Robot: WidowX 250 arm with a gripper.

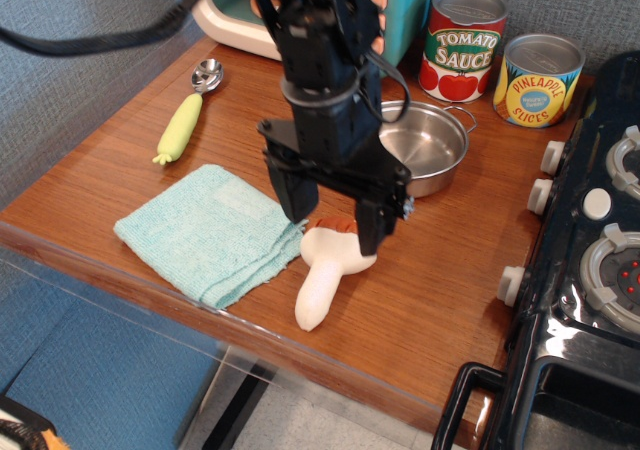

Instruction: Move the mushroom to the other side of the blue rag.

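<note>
The black robot gripper point(335, 218) hangs over the wooden counter point(440, 270) with its two dark fingers point(372, 222) spread wide apart, one on each side of the cap end of the toy mushroom with a cream-white stem and reddish-brown cap point(327, 272); whether the fingertips touch the mushroom cannot be told; the mushroom lies on its side on the wood, cap toward the back and stem pointing toward the front edge, just beside the right edge of the folded light teal-blue knitted rag point(208, 232); the rag lies flat near the front left of the counter; behind the arm sits a round steel pot with small side handles point(437, 142), partly hidden by the gripper; a spoon with a yellow-green handle and a metal bowl point(185, 116) lies at the left, just behind the rag; at the back stand a red tomato sauce can point(462, 44) and a yellow pineapple slices can point(538, 79), side by side; a teal and peach toy microwave point(400, 10) shows behind the arm; a black toy stove with white knobs point(590, 270) fills the right side.
</note>
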